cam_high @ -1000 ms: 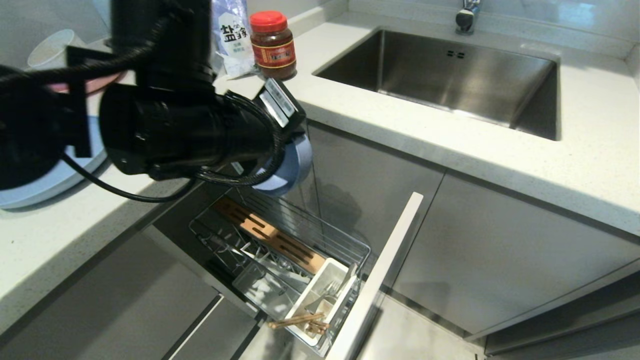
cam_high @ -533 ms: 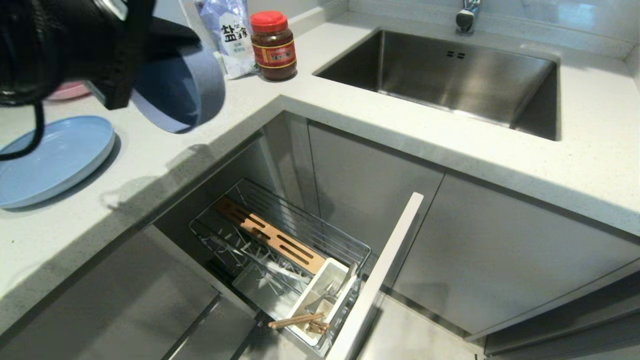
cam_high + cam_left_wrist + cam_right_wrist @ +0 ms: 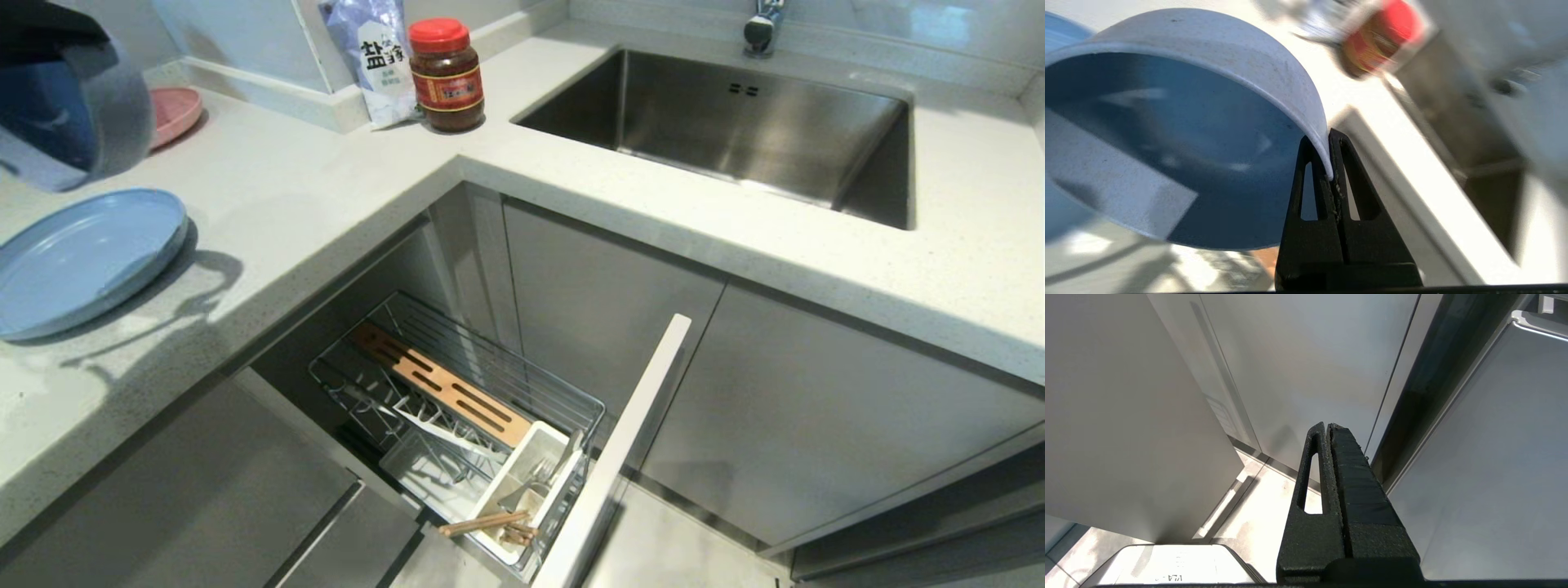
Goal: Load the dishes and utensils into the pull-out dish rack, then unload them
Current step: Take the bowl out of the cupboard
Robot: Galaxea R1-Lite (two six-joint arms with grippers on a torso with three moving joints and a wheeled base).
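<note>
Bowl (image 3: pixel 69 114), small, round, light-blue plastic, hangs tilted by its rim in the left gripper (image 3: pixel 1329 163), whose fingers pinch the wall. It sits above the grey speckled countertop (image 3: pixel 310 196), just over the wide light-blue plate (image 3: pixel 82 257), so I judge setting-down means lowering beside that plate. Right gripper (image 3: pixel 1327 433) rests closed and empty, low by the cabinet doors.

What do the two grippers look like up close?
Both are matte black. The left gripper has two tapered jaws, each with a long triangular cut-out. The right gripper shows rough, grainy jaws: one with a narrow slot cut-out, the other solid with ridged banding. No cables show, but a white label with printed markings shows at the right gripper's base.
</note>
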